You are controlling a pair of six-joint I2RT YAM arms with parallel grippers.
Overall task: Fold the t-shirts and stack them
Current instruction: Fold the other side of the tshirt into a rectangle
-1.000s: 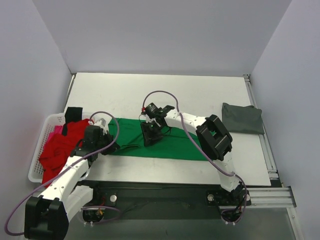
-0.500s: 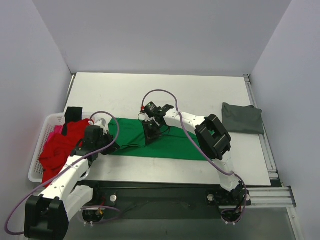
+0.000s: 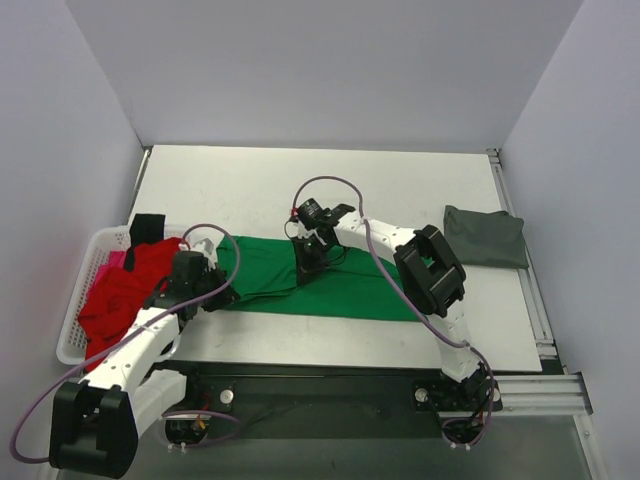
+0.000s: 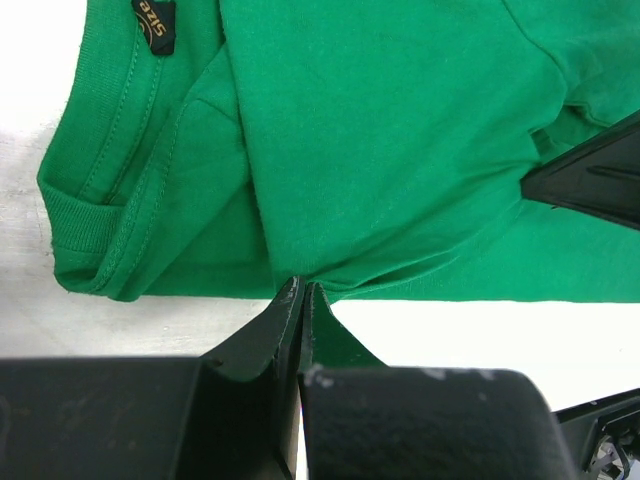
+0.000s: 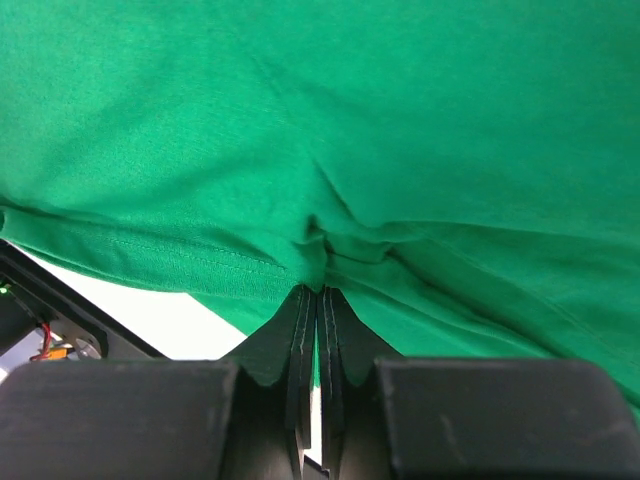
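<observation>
The green t-shirt [image 3: 350,292] lay spread flat across the near middle of the table [image 3: 300,180], its long side running left to right, with its collar end toward the left and an upper layer folded over along its left part. From the left wrist, the ribbed collar [image 4: 80,215] and a black size label [image 4: 153,14] showed at that left end. The left gripper [image 3: 214,290] sat at the shirt's near left edge, and its 2 fingers [image 4: 285,320] were pressed together on a thin pinch of the green hem. The right gripper [image 3: 310,262] was down on the middle of the shirt about midway between its far and near edges; in its own wrist view the 2 fingers [image 5: 300,330] were closed tight, with green cloth [image 5: 400,120] puckered into folds right at their tips. Well apart, at the right edge of the table, a dark grey t-shirt [image 3: 485,237] lay folded. To the left, a white lattice basket [image 3: 70,340] held a heap of tees: a red t-shirt [image 3: 125,290] on top, a pink t-shirt [image 3: 105,262] showing beneath it at the far left, and a black t-shirt [image 3: 148,227] at the far end. The red heap spilled over the basket's right rim, just beside the left arm.
</observation>
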